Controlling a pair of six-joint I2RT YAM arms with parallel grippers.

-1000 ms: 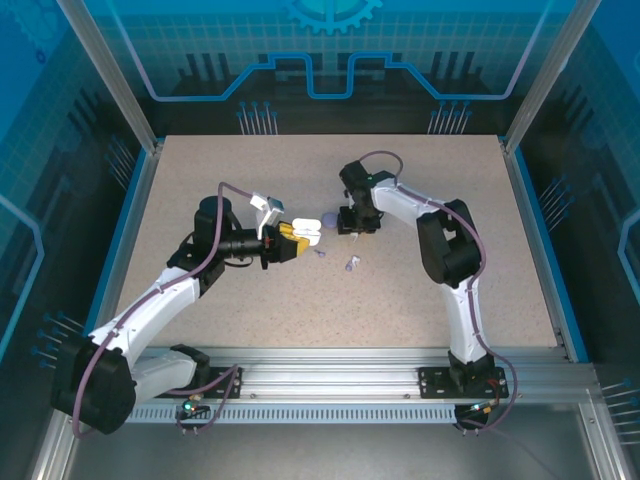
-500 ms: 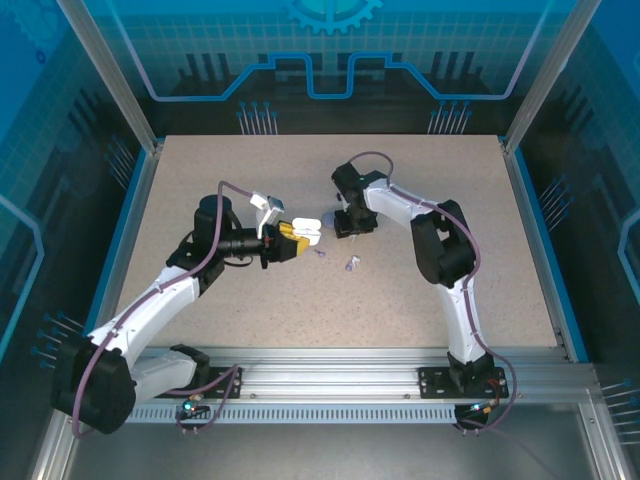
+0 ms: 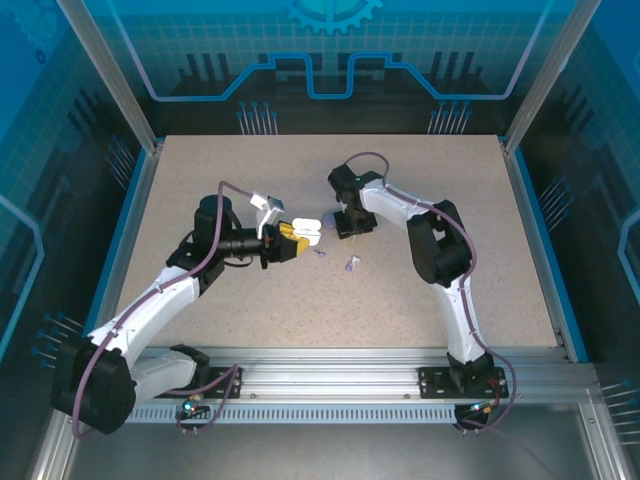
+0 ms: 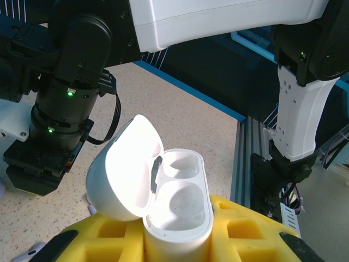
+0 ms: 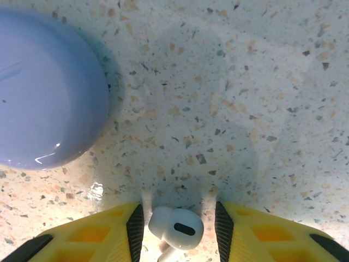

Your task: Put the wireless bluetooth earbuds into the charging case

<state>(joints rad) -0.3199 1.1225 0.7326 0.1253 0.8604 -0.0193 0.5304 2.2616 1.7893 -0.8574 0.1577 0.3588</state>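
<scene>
Since a second ago: left gripper (image 3: 296,240) has not moved and is still pinching the case (image 4: 177,218) between its yellow pads. The right arm's elbow has swung left, and the right gripper (image 3: 349,224) has turned a little on the spot. Case sits near table (image 3: 420,300) centre, at the tip of the left gripper. In the left wrist view its mouth faces up, and its lid (image 4: 128,169) is hinged open and tipped to the left. The two wells are empty and line up one behind the other, away from the camera. Two loose earbuds (image 3: 320,255) (image 3: 350,264) lie on the table just right of the case and nearer the bases. In the right wrist view the right gripper's jaws are spread either side of a third earbud (image 5: 175,226) on the table, with a sliver of gap showing. The earbud's long axis runs along the fingers, with the rounded head pointing away from the wrist and the stem back toward it. A purple disc (image 5: 49,87) lies beyond it, to the left.
</scene>
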